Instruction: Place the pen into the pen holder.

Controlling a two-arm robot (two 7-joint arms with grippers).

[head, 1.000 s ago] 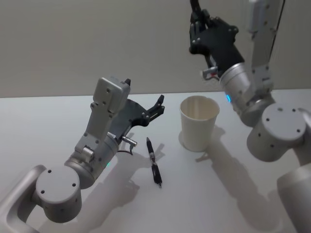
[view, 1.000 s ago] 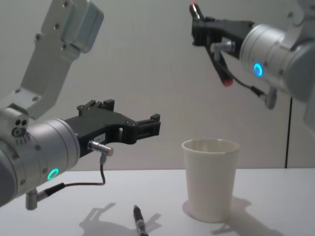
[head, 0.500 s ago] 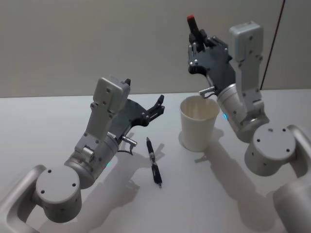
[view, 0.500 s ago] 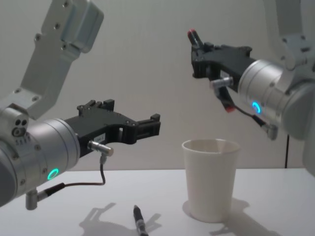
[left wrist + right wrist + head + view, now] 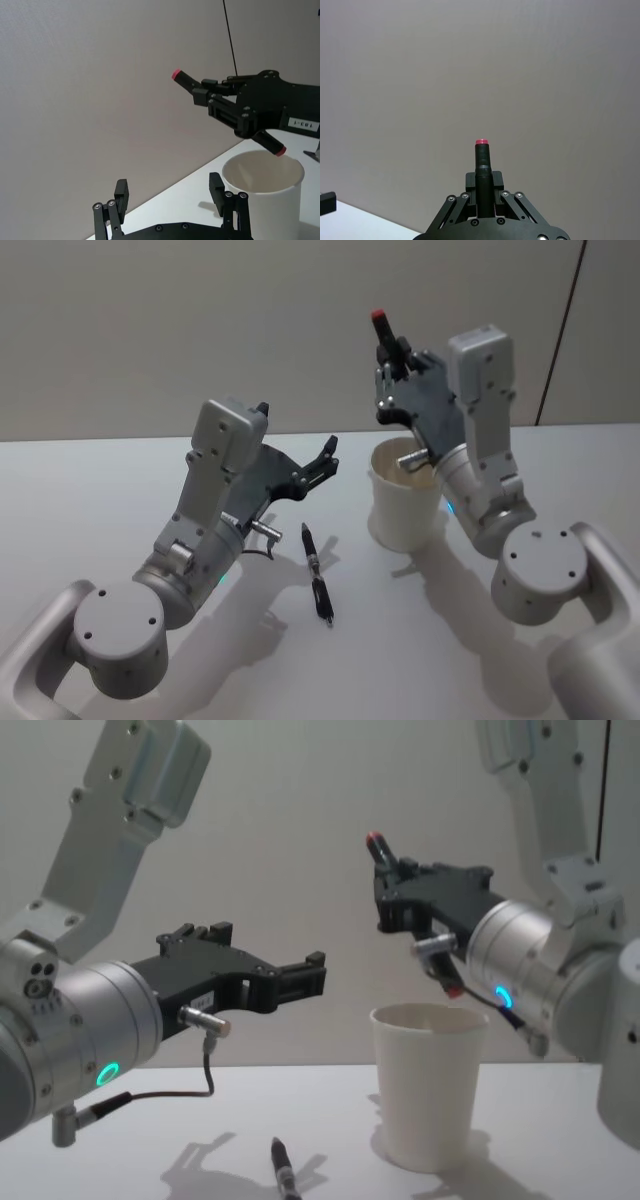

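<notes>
My right gripper (image 5: 392,360) is shut on a black pen (image 5: 383,335) with red ends, held tilted above the pen holder (image 5: 405,505), a white paper cup on the table. From the chest, the pen's (image 5: 378,850) lower red tip hangs just over the mouth of the pen holder (image 5: 428,1090), with the right gripper (image 5: 385,890) above it. The left wrist view shows the pen (image 5: 187,81) and the pen holder (image 5: 265,200) beyond my open left gripper (image 5: 169,192). The pen (image 5: 482,160) stands between the right gripper's fingers (image 5: 499,182). My left gripper (image 5: 325,455) hovers empty left of the cup.
A second black pen (image 5: 317,572) lies flat on the white table (image 5: 90,490) between my left arm and the cup, also seen low in the chest view as the second pen (image 5: 283,1168). A plain wall stands behind the table.
My right arm has come down and leftward with the pen, bringing its lower tip from high above to just over the cup's mouth. The left arm and the lying pen have not moved.
</notes>
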